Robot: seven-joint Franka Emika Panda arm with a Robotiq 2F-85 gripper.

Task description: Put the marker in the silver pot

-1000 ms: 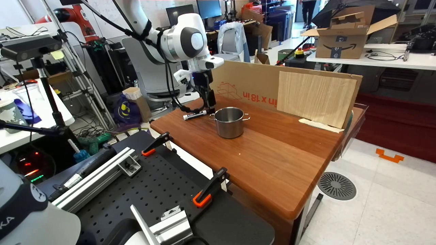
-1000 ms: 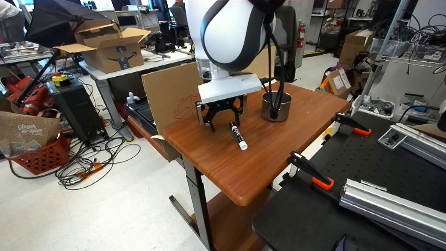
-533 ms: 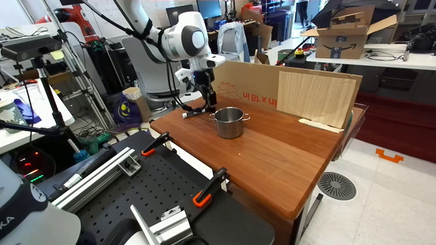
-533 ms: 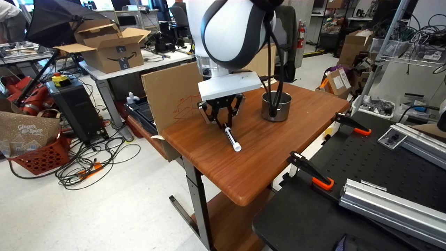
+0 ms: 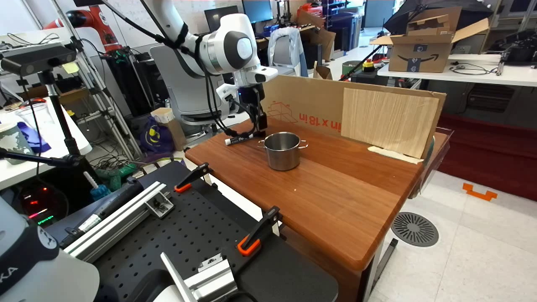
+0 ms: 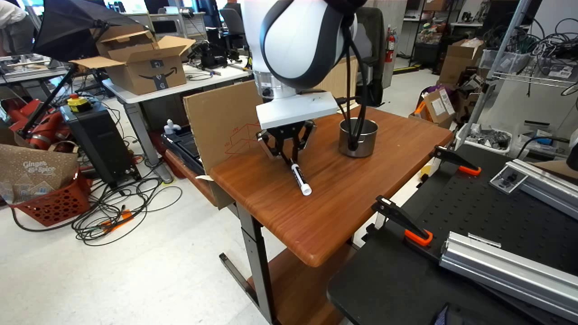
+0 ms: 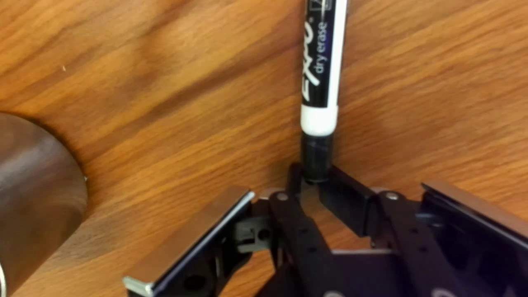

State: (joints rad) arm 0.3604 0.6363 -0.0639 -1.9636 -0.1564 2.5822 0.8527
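Observation:
The marker (image 6: 300, 179), white-ended with a dark label, is low at the wooden tabletop in both exterior views. My gripper (image 7: 314, 172) points down over the table, its two fingertips shut on the marker's black end. The far end of the marker runs past the top edge of the wrist view. In an exterior view the gripper (image 5: 260, 134) partly hides the held end. Beside it stands the silver pot (image 5: 282, 156), upright, with two thin wire handles. Only a slice of the pot's wall (image 7: 37, 198) shows at the left of the wrist view, apart from the fingers.
A cardboard sheet (image 5: 310, 100) stands upright along one table edge, with a wood-grain panel (image 5: 390, 121) against it. Black clamps with orange pads (image 6: 417, 237) sit at the edge of the black perforated board (image 6: 451, 271) beside the table. Cables hang from the arm near the pot.
The jaws were apart a second ago and have come together on the marker's black end. The marker has shifted and turned a little. Over the last half second hardly anything moved.

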